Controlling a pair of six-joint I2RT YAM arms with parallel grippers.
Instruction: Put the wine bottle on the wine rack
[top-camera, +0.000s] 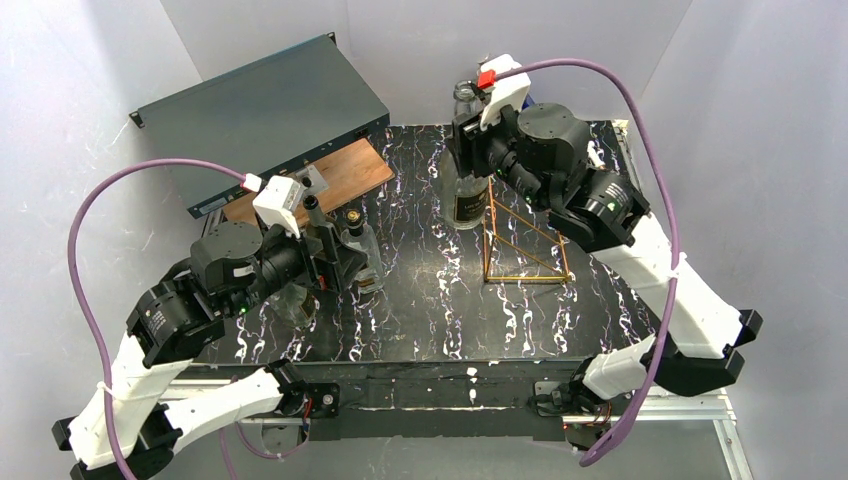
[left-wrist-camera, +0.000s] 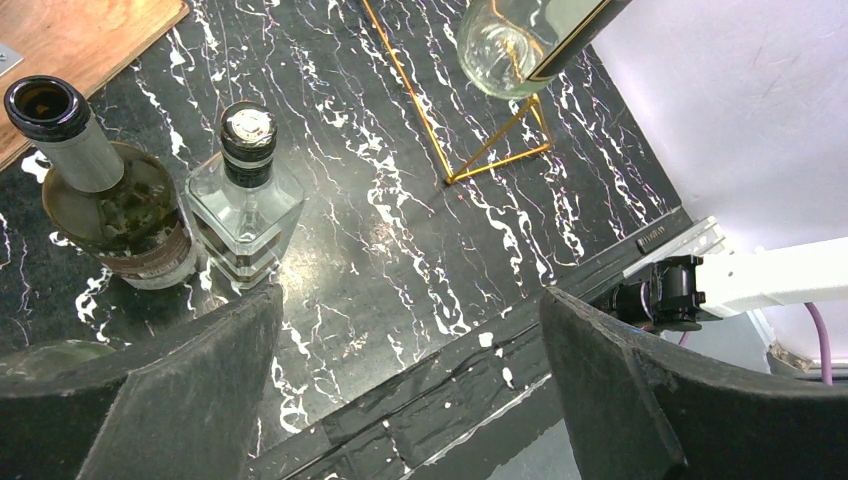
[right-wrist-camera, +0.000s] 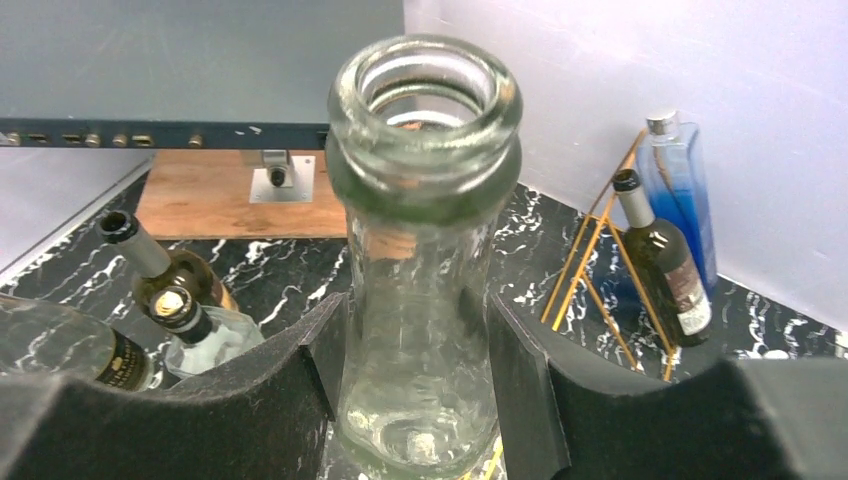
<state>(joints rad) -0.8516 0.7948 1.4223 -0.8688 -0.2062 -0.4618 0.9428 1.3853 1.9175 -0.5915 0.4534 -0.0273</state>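
Right gripper (right-wrist-camera: 420, 350) pinches clear glass wine bottle (right-wrist-camera: 425, 100) at neck; bottle raised, tilted, beside gold wire wine rack (top-camera: 520, 250). Left gripper (left-wrist-camera: 410, 380) spread, empty. Glass likely heavy, slippery, fragile; neck hold suits.

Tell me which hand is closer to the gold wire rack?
Right. The right hand, gripping a clear bottle, hangs just left of the rack; the left hand is far off to the rack's left.

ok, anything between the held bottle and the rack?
Nothing visible in the gap: the clear wine bottle in the right pincer hangs beside the wine rack. A dark wine bottle leans at the rack; whether it rests on a rung or stands behind is unclear.
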